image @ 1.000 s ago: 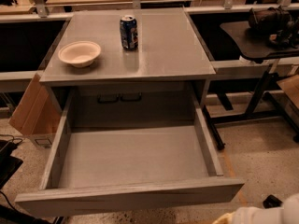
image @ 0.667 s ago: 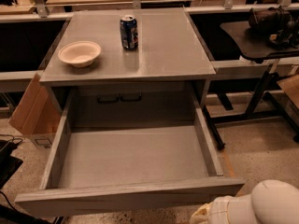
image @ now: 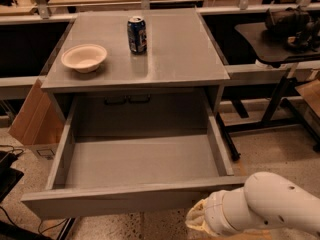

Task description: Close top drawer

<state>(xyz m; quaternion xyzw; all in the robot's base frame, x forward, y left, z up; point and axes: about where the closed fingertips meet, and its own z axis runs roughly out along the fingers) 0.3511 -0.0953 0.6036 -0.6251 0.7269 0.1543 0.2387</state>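
Camera view looks down on a grey cabinet, and reading from the 9 o'clock edge, a cardboard box (image: 30, 119) leans against the cabinet's flank. A pale bowl (image: 84, 58) sits on the cabinet top (image: 175, 59) toward 11 o'clock, with a blue can (image: 136, 34) upright near 12 o'clock, well apart from the bowl. Below the top, the top drawer (image: 115, 200) is pulled far out toward 6 o'clock, its bare tray floor showing and its flat front crossing the lower part of the scene. The front's long axis runs from 9 o'clock to 3 o'clock, slightly tilted. At 5 o'clock the white arm (image: 272, 204) enters from the right edge and ends in the gripper (image: 199, 223), a cream-coloured tip just beneath the right part of the drawer front, close to it or touching. The gripper is clenched; it visibly grasps nothing. From the gripper, the front lies toward 12 o'clock and stretches mostly off toward 9 o'clock, so the single arm stands off-centre. Closing appears to need a push toward 12 o'clock, square to the front, and pressing this near one end could skew the drawer on its slides. A black side table (image: 280, 39) with dark gear stands at 2 o'clock.
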